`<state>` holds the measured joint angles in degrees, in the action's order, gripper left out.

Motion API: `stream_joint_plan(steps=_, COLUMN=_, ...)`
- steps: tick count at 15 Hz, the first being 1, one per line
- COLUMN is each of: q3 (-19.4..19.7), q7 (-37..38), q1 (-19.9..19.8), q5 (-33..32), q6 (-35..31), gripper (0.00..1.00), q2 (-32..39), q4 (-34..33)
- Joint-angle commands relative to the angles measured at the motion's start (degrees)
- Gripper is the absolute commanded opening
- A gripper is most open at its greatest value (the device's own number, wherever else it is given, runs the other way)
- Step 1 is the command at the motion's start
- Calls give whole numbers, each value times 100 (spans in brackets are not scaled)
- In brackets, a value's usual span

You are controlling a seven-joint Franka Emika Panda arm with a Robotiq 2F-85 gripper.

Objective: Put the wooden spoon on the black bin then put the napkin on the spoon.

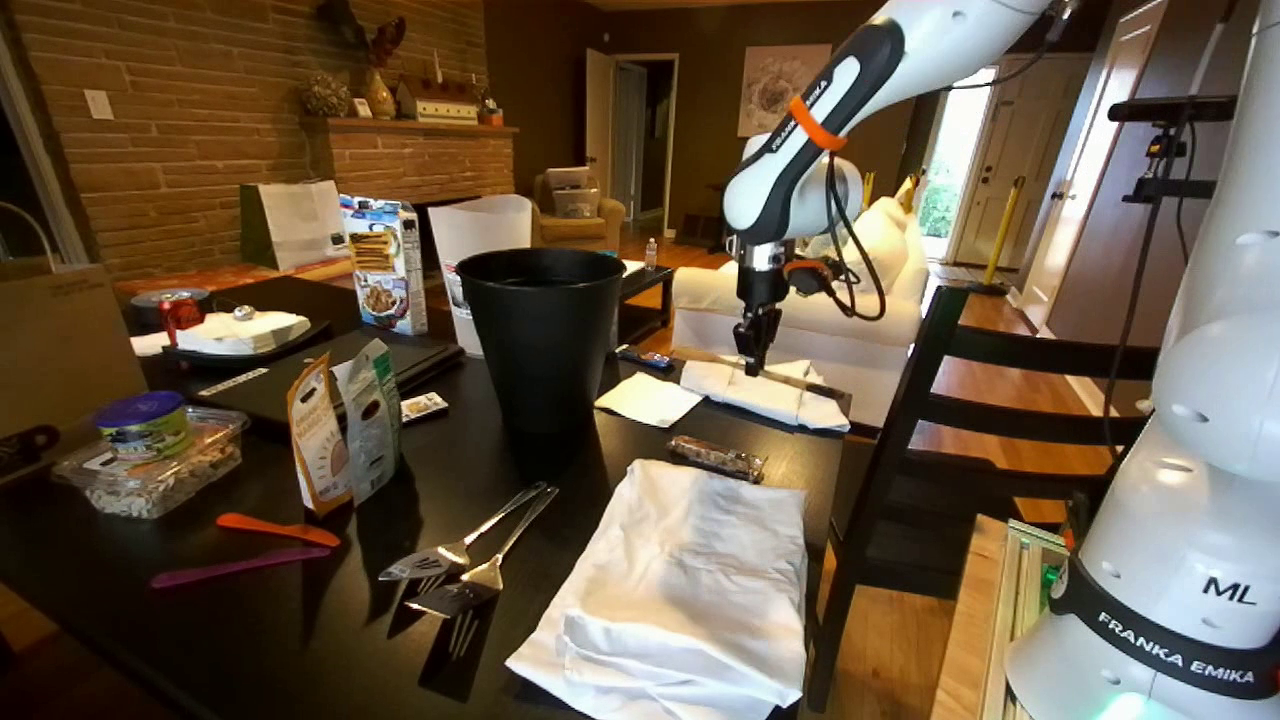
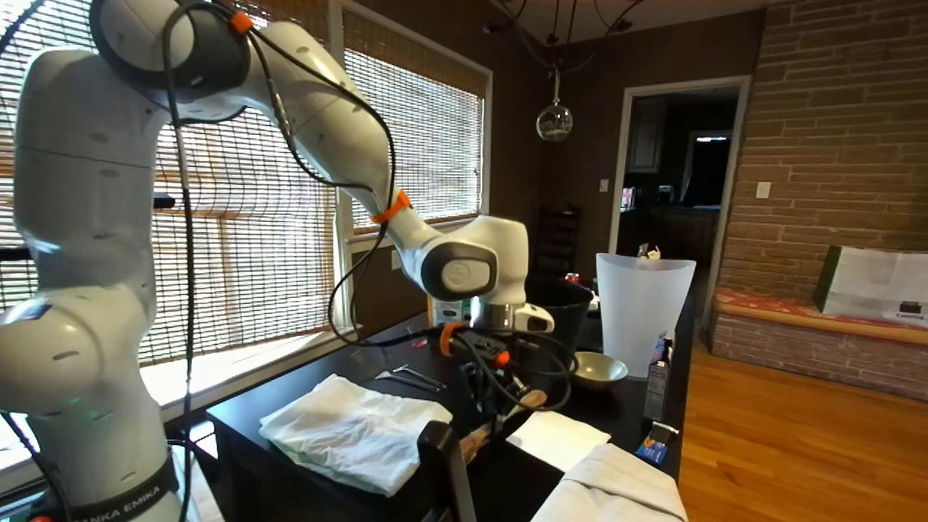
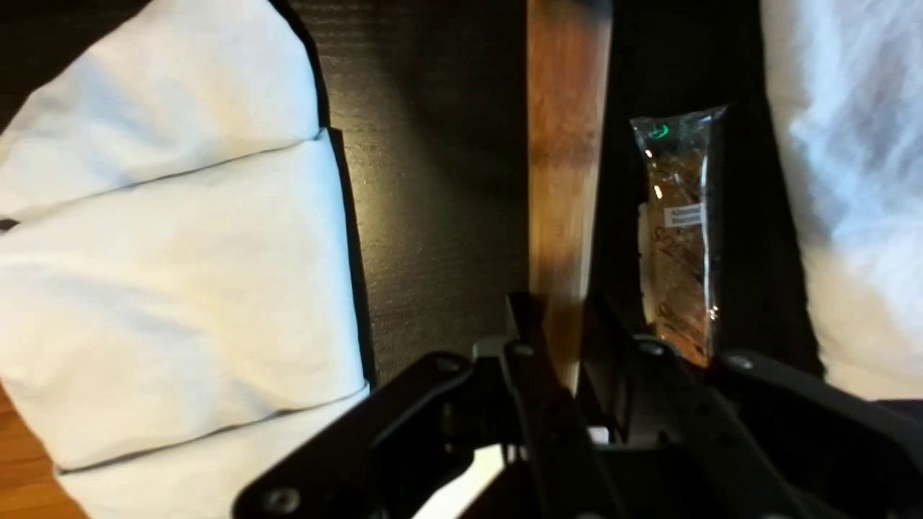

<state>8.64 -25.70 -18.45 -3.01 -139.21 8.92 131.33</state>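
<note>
With the hand (image 3: pixel 560 306), pinching the wooden spoon (image 3: pixel 566 173) by its handle; probably calling for steady pressure and ample height past the wrapped bar (image 3: pixel 681 241) alongside; likely needing a slow carry over the black bin (image 1: pixel 542 345), standing upright on the surface (image 1: pixel 250 640), and a level, centred set-down across its rim, risking a tumble inside if tilting; saving the napkin (image 1: pixel 648 398), lying near the bin, for afterwards

Dim indoors; daylight glares through the woven blinds (image 2: pixel 246 254) and blows out the far window (image 1: pixel 957 140). Sheen on the dark tabletop (image 3: pixel 425 216), glints on the snack wrapper (image 3: pixel 681 259). Wrist view soft, wooden spoon (image 3: pixel 566 144) patchily lit.
</note>
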Motion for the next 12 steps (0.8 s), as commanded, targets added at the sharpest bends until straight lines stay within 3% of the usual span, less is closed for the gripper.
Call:
stream_joint_plan(steps=1, q3=138, q7=268, q1=194, q5=-33, q6=1022, gripper=5, q2=-584, q4=-491)
stream_joint_plan(steps=7, q3=134, q7=606, q1=419, q5=262, q6=2184, gripper=5, q2=-804, q4=-1470)
stream_joint_plan(steps=8, q3=179, q7=574, q1=407, q5=95, q6=1847, gripper=20, q2=-814, q4=-1225)
stream_joint_plan(steps=12, q3=167, q7=582, q1=466, q5=154, q6=2073, gripper=20, q2=-813, q4=-1411)
